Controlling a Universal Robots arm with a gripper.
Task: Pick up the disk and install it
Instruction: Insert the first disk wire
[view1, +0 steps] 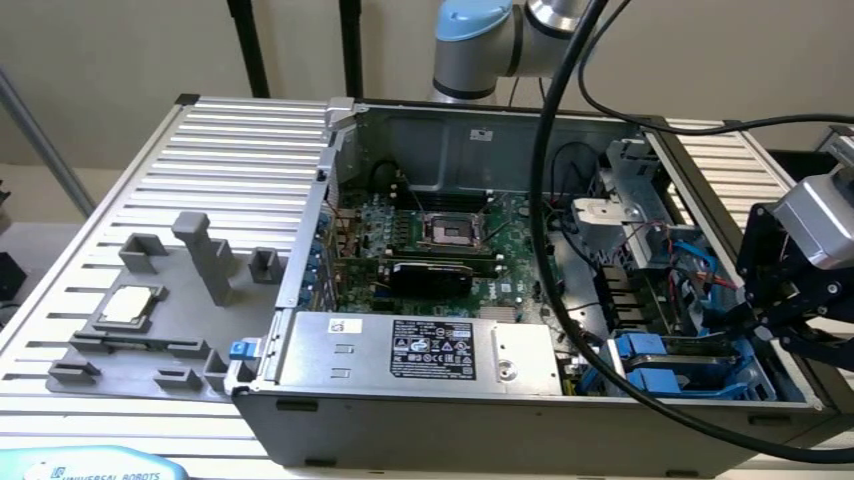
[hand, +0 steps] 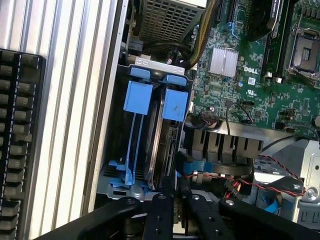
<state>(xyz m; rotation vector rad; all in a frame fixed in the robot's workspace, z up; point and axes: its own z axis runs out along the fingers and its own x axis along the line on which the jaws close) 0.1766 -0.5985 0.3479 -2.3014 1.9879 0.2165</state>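
The disk (hand: 159, 150) stands on edge in the drive bay (hand: 120, 182) at the open computer case's corner. Its silver side shows under a bright blue carrier tab (hand: 175, 105). In the exterior view this disk (view1: 643, 345) is the rear one of two blue-tabbed slots at the case's lower right. My gripper (hand: 176, 204) hangs right over the disk's near end, its black fingers (hand: 161, 212) drawn almost together. I cannot tell whether they pinch the carrier's edge. In the exterior view the gripper (view1: 750, 328) reaches in from the exterior view's right.
A second blue carrier (hand: 137, 97) fills the slot beside the disk. Red and black cables (hand: 240, 182) lie close to the bay. The motherboard (view1: 441, 235) and the silver power supply (view1: 414, 348) fill the case. A grey fixture with a CPU chip (view1: 130, 303) sits on the ribbed table.
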